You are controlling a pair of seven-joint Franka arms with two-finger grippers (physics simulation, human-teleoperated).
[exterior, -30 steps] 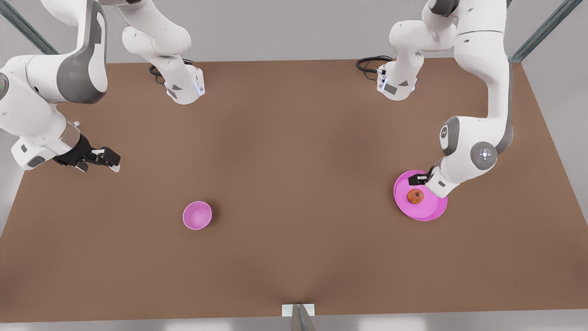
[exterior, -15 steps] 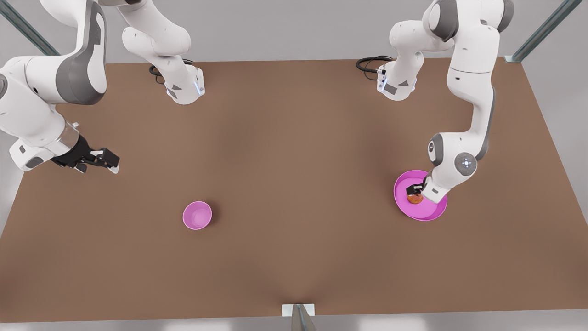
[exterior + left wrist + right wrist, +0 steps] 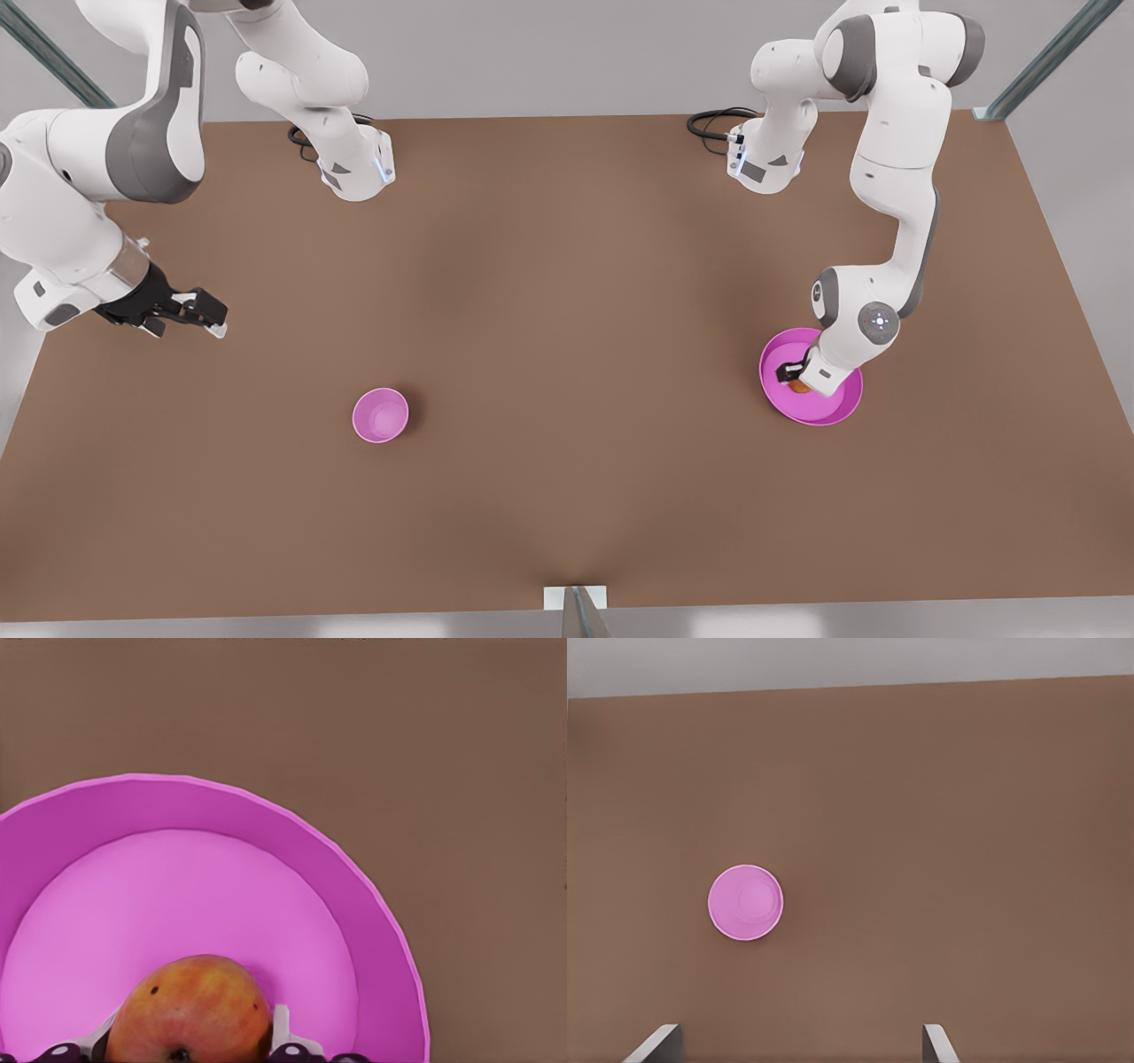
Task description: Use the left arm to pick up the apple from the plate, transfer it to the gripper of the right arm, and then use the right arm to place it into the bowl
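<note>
Apple: you see it resting on the plate, between the left tool's fingers.
Worktop: brown, carrying everything.
Plate: at the front view's right.
Bowl: well apart from the plate.
Left tool: fingers flank the apple; whether they grip it you cannot tell.
Right tool: released, waiting.
Risk: round fruit could roll out if you lift off-centre.
</note>
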